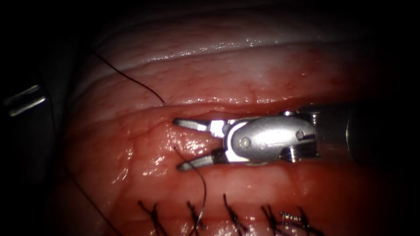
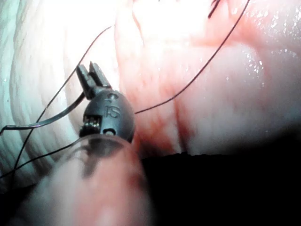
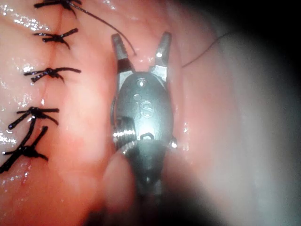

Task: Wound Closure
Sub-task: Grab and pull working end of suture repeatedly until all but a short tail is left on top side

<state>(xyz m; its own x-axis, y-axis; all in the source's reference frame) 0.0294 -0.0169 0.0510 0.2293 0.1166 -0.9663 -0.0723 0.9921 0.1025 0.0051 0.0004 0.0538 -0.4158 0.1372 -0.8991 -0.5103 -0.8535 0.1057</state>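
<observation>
My right tool (image 1: 177, 144) lies across the tissue (image 1: 262, 74) above the stitched cut, jaws wide open and holding nothing. A short free thread end (image 1: 199, 179) rises from one stitch and stops between the open jaws (image 3: 141, 42); the same thread end (image 3: 108, 23) nears one jaw. A second thread (image 1: 131, 78) runs from a fold in the tissue up to the left. My left tool (image 2: 91, 75) grips the curved needle (image 2: 51, 118) near one end. The needle is out of the tissue, with thread (image 2: 197, 73) trailing past the tool.
Several dark knotted stitches (image 1: 232, 216) line the closed cut along the bottom of the endoscope view, and these stitches (image 3: 47, 73) also show beside the right tool. Red fluid wets the tissue. Two bright metal strips (image 1: 25, 99) glint in the dark at far left.
</observation>
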